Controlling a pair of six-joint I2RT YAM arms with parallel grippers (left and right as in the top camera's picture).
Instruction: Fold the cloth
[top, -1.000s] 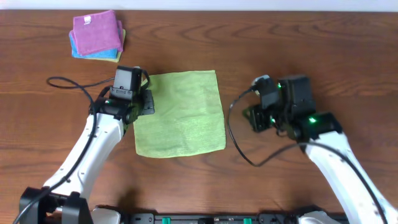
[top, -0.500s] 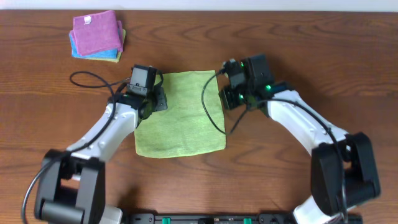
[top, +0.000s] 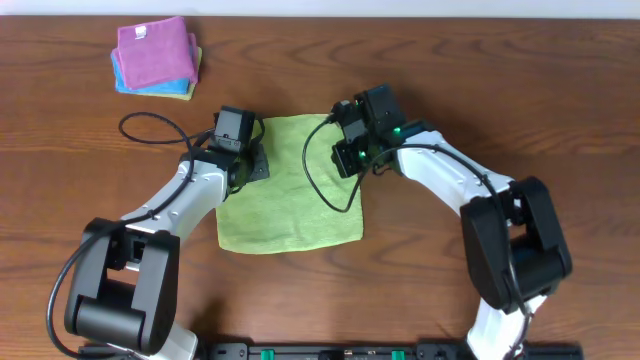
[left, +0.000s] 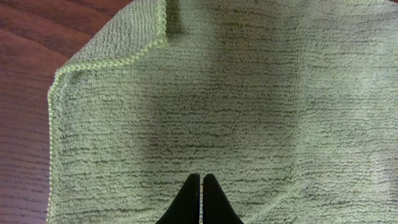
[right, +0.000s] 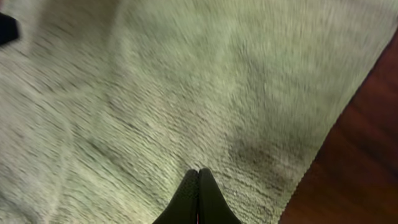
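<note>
The lime-green cloth (top: 295, 195) lies flat and spread out on the wooden table. My left gripper (top: 257, 162) hangs over its upper left part, near the left edge. In the left wrist view its black fingertips (left: 201, 178) are pressed together over the cloth (left: 236, 93), with nothing between them. My right gripper (top: 346, 158) is over the cloth's upper right part, by the right edge. In the right wrist view it (right: 198, 172) is shut too, above the blurred cloth (right: 186, 81), and pinches no fabric.
A stack of folded cloths (top: 156, 56), purple on top with blue and yellow under it, sits at the back left. Black cables (top: 150, 128) loop beside the left arm and over the cloth's right part (top: 318, 185). Bare wood surrounds the cloth.
Both arms have moved in over the cloth's upper corners; the right arm swung far leftward from the table's right side. Both grippers have closed fully.
</note>
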